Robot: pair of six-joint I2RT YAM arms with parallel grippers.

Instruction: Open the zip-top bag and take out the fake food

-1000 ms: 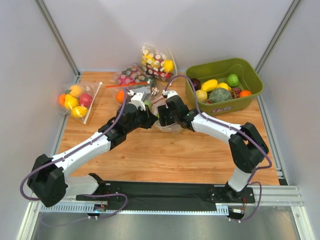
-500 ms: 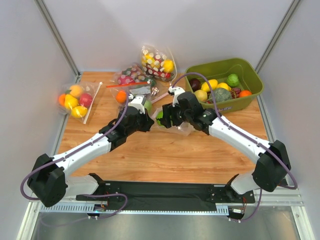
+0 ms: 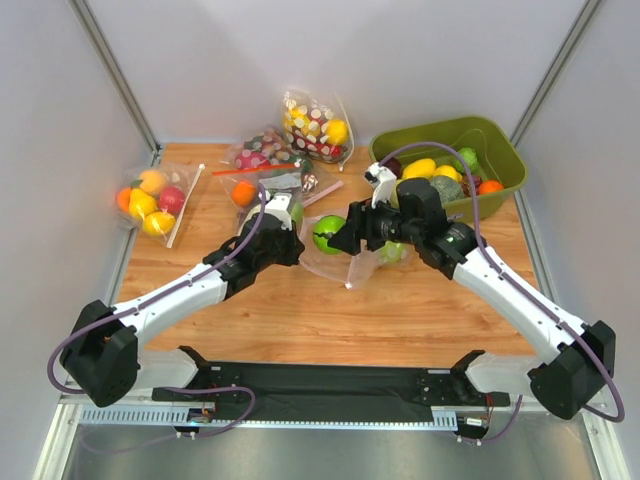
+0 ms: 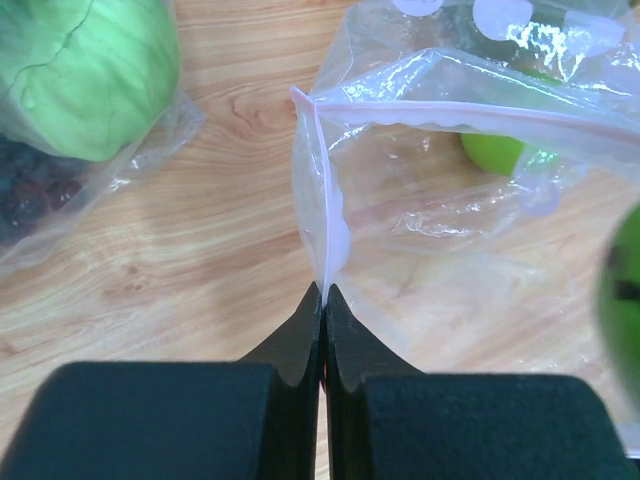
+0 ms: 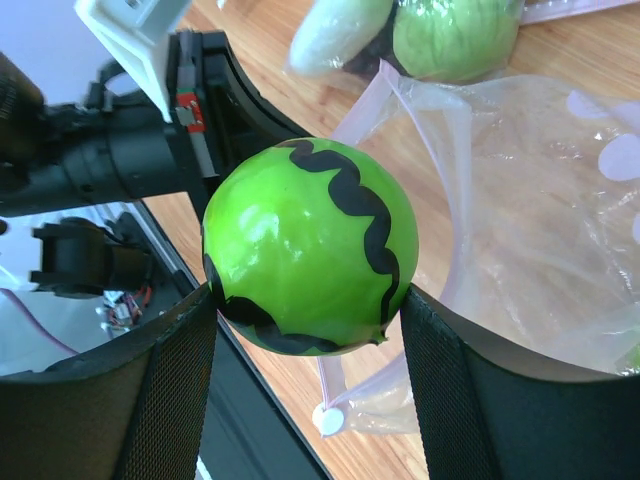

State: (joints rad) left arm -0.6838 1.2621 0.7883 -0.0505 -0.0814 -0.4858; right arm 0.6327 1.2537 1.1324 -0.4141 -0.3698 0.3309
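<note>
Over the wooden table [image 4: 200, 250], the right gripper [image 5: 308, 290] clamps a glossy green plastic fruit with a black wavy stripe [image 5: 300, 235], held just outside the mouth of the opened clear crinkly zip-top bag [image 4: 420, 210]. The left gripper [image 4: 324, 300], pinched shut, pins the bag's pale zip strip [image 4: 330, 225]. At least one green fruit [image 4: 493, 152] lies inside, yet to come out.

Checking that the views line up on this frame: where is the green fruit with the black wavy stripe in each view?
Top external: green striped fruit at centre, between the two arms.
Left wrist: probably the blurred green patch at the right edge; too blurred to be sure.
Right wrist: centre, held in the right gripper.
Shared landmark: the clear zip-top bag.
</note>
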